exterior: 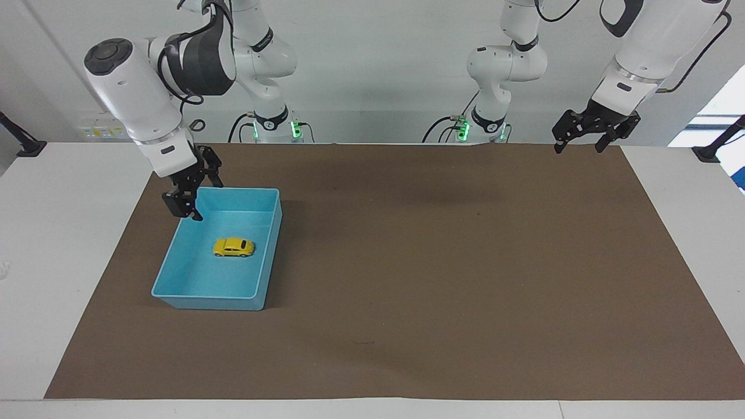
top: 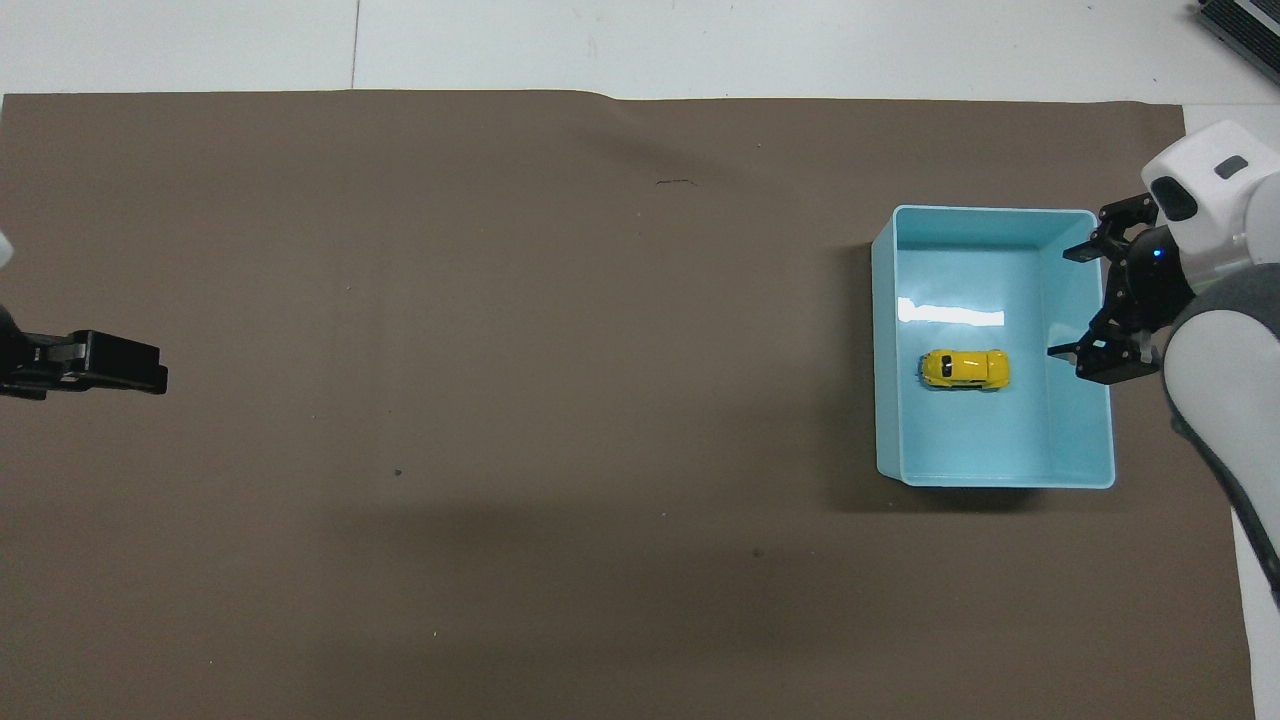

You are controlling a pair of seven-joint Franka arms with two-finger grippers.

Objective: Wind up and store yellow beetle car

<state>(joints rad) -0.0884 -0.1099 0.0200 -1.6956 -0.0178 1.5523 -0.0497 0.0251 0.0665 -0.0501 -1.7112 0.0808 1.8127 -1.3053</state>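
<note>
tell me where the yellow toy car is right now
The yellow toy car sits on its wheels inside the light blue bin, at the right arm's end of the table, touching neither gripper.

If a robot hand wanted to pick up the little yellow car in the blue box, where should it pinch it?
Probably across its two long sides, coming straight down: the yellow beetle car sits upright on its wheels mid-floor in the blue bin, clear of the walls.

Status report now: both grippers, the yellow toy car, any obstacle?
Right gripper open, raised over the light blue plastic bin edge. Left gripper open, waiting over the brown mat edge. Small yellow beetle toy car upright in bin, untouched. Nothing blocking.
</note>
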